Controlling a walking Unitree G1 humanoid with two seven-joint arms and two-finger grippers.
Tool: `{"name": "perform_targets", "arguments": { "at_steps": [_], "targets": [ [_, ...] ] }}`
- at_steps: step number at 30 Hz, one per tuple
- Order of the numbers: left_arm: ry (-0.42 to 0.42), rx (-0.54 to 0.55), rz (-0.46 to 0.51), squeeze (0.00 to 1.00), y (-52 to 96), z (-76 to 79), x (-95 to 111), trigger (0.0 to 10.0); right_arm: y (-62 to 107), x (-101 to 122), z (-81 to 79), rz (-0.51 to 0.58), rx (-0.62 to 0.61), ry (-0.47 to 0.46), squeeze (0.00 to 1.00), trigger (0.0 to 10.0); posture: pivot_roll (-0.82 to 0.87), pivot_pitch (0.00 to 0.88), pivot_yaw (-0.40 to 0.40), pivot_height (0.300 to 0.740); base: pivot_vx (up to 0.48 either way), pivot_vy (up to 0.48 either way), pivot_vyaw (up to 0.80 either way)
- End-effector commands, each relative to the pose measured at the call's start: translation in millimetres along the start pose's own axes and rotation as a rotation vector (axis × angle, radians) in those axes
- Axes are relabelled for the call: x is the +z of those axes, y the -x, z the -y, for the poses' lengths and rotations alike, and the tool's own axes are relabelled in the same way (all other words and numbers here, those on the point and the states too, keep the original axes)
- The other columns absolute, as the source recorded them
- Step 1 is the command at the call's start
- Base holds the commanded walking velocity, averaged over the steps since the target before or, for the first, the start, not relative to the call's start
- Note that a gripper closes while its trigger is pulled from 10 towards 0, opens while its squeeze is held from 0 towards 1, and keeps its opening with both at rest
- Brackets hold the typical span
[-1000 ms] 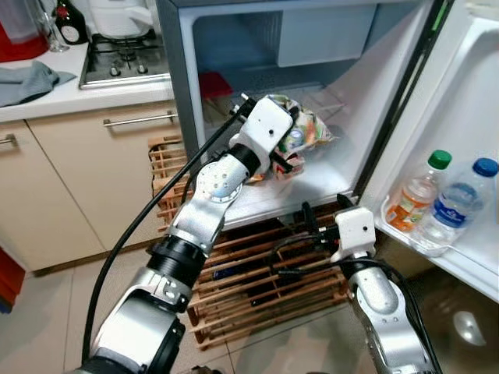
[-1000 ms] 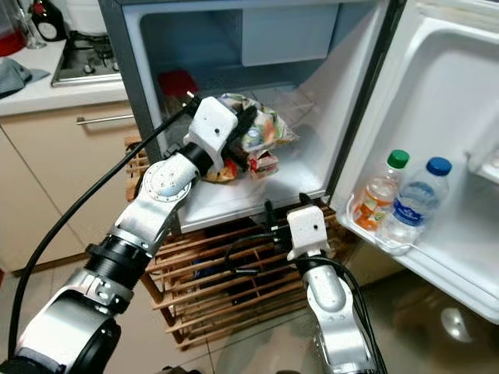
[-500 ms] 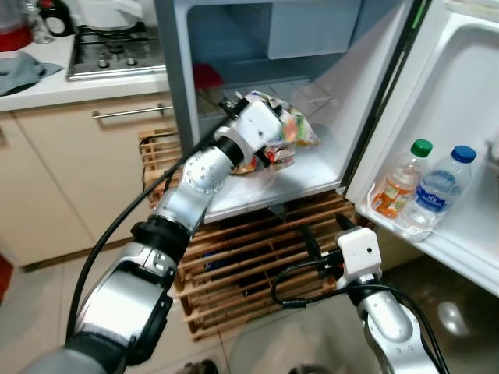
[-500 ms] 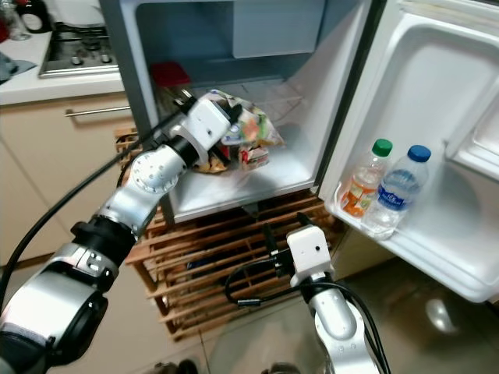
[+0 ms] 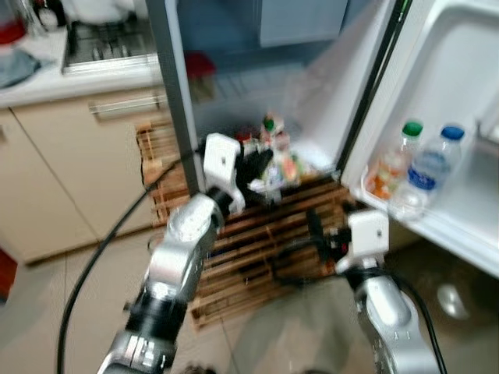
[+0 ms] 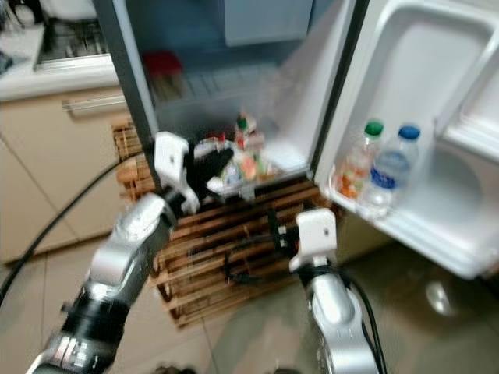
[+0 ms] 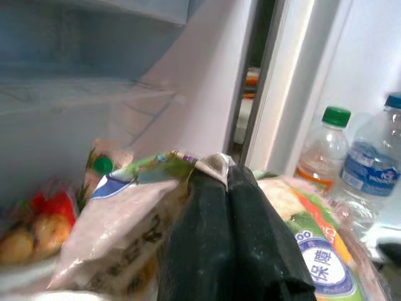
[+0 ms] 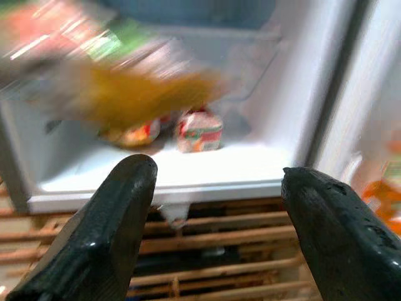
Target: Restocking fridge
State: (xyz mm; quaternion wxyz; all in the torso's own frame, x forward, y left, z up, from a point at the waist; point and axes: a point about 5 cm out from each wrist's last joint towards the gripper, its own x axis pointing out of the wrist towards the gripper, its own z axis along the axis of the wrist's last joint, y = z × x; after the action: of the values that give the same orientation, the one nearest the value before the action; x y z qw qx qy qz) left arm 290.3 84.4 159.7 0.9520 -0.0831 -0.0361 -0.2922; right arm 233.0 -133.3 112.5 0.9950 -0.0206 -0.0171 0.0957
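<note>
Left claw [image 5: 261, 167] is clenched on a snack bag [image 7: 144, 213], fingers [image 7: 219, 244] pinching the top seam so the bag hangs free. It sits just in front of the fridge [image 5: 175, 101] opening, near the front edge of the bottom shelf [image 8: 156, 179], above the wooden rack [image 5: 257, 249]. Head views are blurred, so I can't tell if the bag touches the shelf. More packets [image 8: 197, 132] already lie on that shelf, toward its back. Right claw [image 8: 213, 213] hangs released, fingers wide apart, low in front of the rack and facing the shelf; likely standing by. Door is swung wide to the right; two bottles [image 5: 425, 167] stand in its lower bin. Hob [image 5: 109, 47] sits on the worktop [image 5: 70, 82] to the left.
</note>
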Motion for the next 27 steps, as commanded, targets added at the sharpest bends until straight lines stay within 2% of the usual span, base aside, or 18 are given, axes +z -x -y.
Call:
{"name": "perform_targets", "arguments": {
  "at_steps": [1,3,5,10,12,18,20,27],
  "targets": [
    [0.026,0.051,-0.022,0.0,13.9,-5.2,1.5,10.0,2.7,5.5,7.1,0.012,-0.031,0.003,0.07,10.0,-0.19,0.0,0.035,0.74,0.0,0.0,0.0],
    [0.035,0.073,-0.027,0.0,20.4,-1.6,2.0,10.0,1.8,4.0,13.0,0.008,-0.054,-0.004,0.07,10.0,-0.18,0.0,0.035,0.74,0.0,0.0,0.0],
    [0.029,0.068,-0.026,0.0,18.6,2.1,2.8,10.0,0.2,3.2,14.7,0.006,-0.061,-0.009,0.07,10.0,-0.17,0.0,0.035,0.74,0.0,0.0,0.0],
    [-0.119,0.022,0.029,0.0,-4.6,9.4,19.6,10.0,-18.5,12.8,8.9,0.057,-0.04,-0.016,0.06,10.0,-0.17,0.0,0.036,0.74,0.0,0.0,0.0],
    [-0.118,0.015,0.036,0.0,-3.9,10.6,23.9,10.0,-18.7,17.4,7.1,0.079,-0.027,-0.016,0.07,10.0,-0.17,0.0,0.037,0.74,0.0,0.0,0.0],
    [-0.138,0.038,0.007,0.0,2.3,5.6,23.0,10.0,-5.6,21.5,10.2,0.076,0.004,-0.005,0.07,10.0,-0.17,0.0,0.037,0.74,0.0,0.0,0.0],
    [-0.168,0.064,-0.008,0.0,-1.7,-0.9,19.7,10.0,9.1,14.3,17.9,0.033,0.004,0.01,0.07,10.0,-0.18,0.0,0.039,0.74,0.0,0.0,0.0],
    [-0.197,0.113,-0.034,0.0,-16.0,-15.3,17.2,10.0,31.4,7.8,29.6,-0.013,-0.005,0.019,0.08,10.0,-0.21,0.0,0.059,0.74,0.0,0.0,0.0]
  ]
}}
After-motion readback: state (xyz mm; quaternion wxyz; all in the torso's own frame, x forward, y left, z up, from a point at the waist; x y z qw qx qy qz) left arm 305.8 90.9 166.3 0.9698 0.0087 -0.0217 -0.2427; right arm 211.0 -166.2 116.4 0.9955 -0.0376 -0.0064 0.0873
